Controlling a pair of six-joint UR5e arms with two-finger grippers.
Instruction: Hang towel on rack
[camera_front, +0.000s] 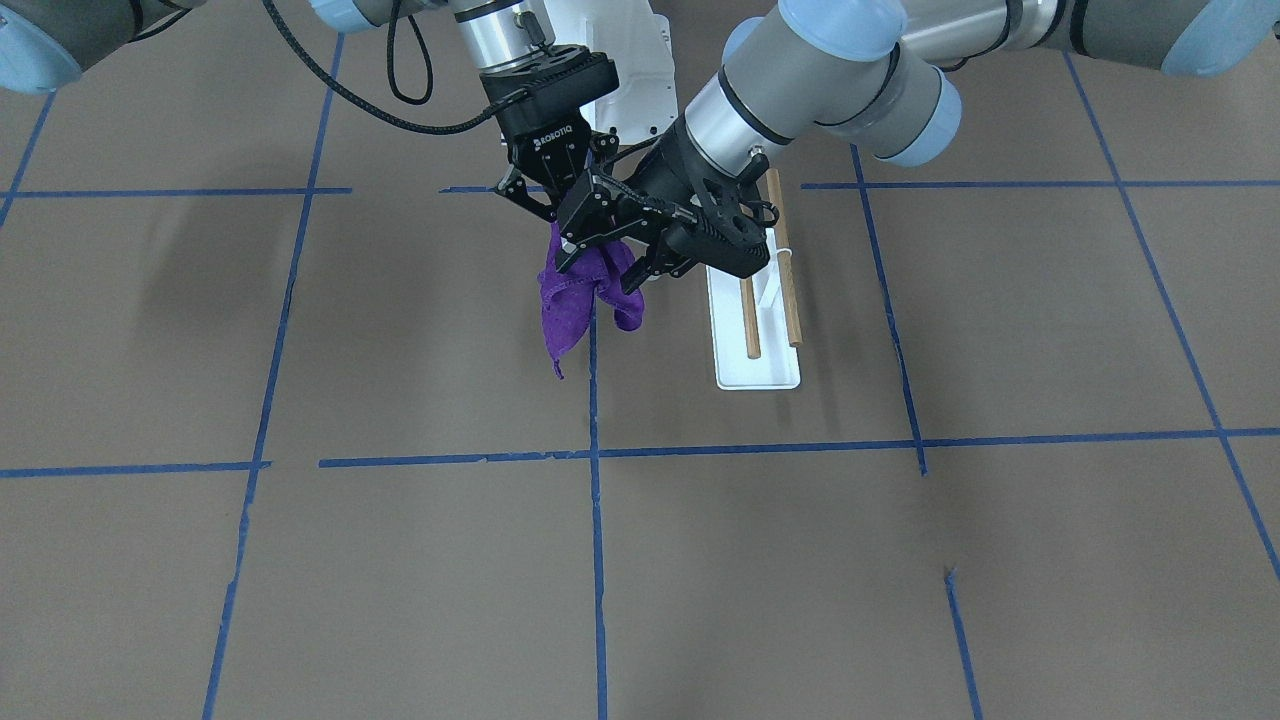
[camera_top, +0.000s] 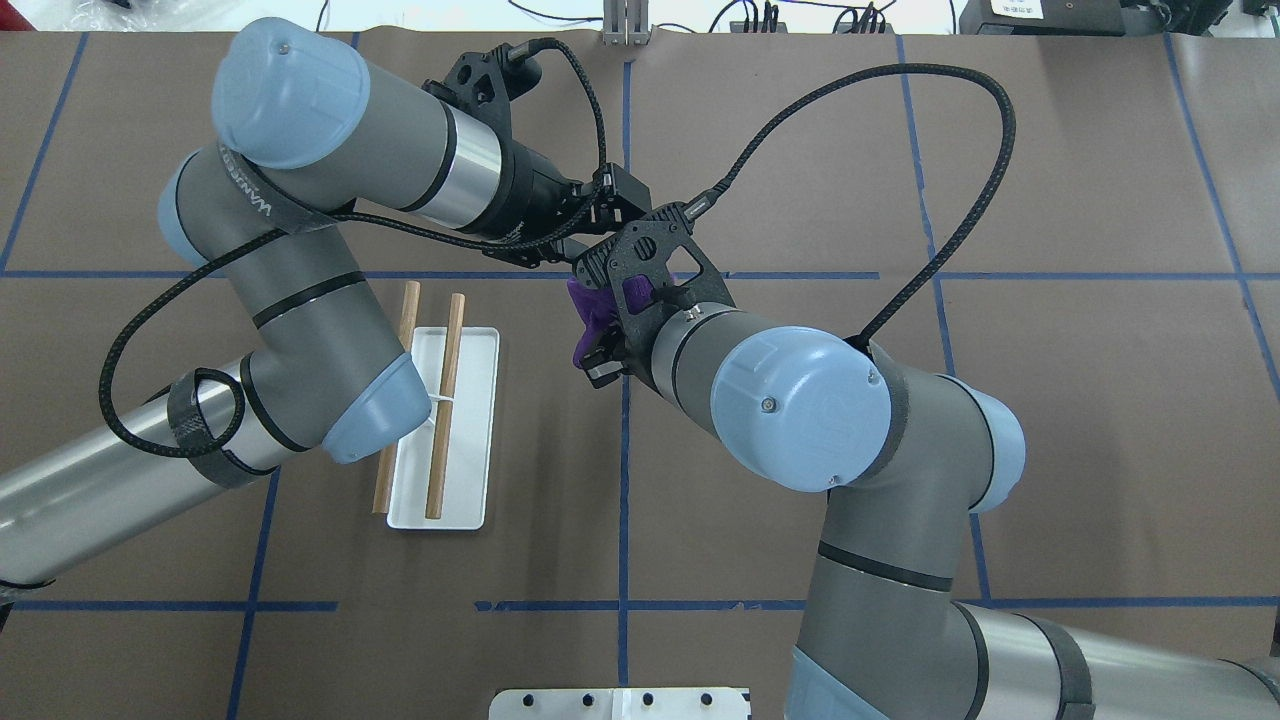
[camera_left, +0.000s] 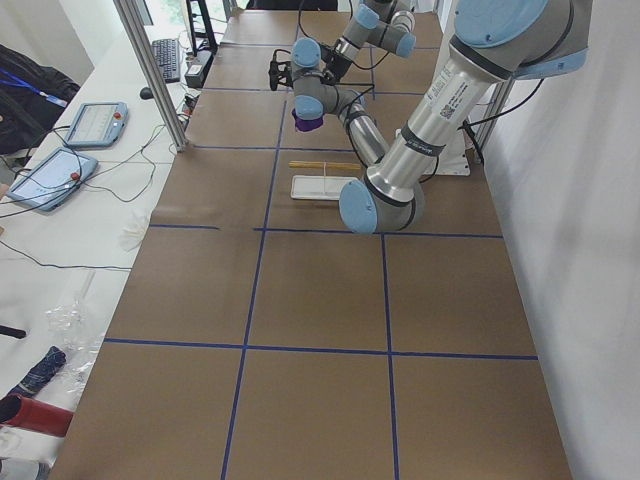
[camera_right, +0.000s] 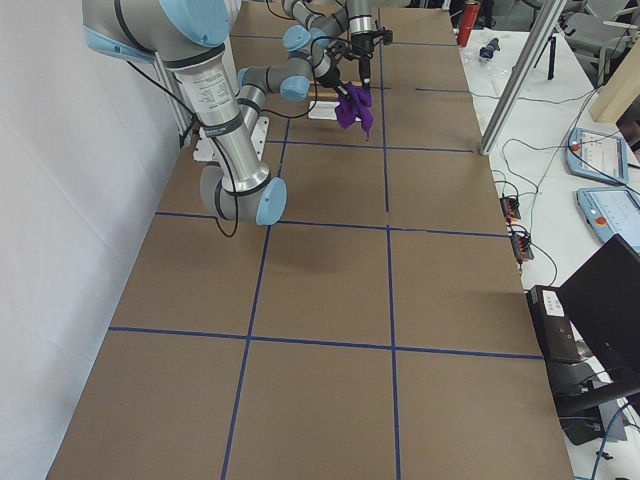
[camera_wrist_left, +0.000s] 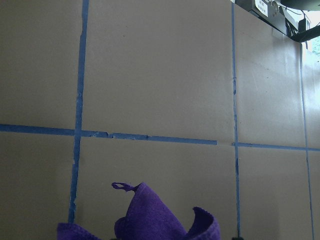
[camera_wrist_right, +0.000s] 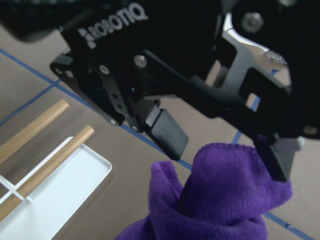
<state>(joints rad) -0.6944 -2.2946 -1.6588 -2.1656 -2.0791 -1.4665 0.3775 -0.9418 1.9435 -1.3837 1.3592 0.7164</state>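
Aloft, towel (camera_front: 565, 310) clamped in right end effector (camera_top: 605, 340); left end effector (camera_front: 605, 262) apart, straddling it.

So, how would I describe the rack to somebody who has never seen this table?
On the brown table with blue tape lines, look beside the left arm's elbow. There stands the rack: a flat white base with two parallel brown wooden dowels. Unlike the purple towel nearby, it rests on the table, held by no tool.

One purple towel (camera_front: 565, 305), one white rack (camera_front: 760, 372) bearing two wooden dowels (camera_front: 793, 310), and two robot arms (camera_front: 830, 80).
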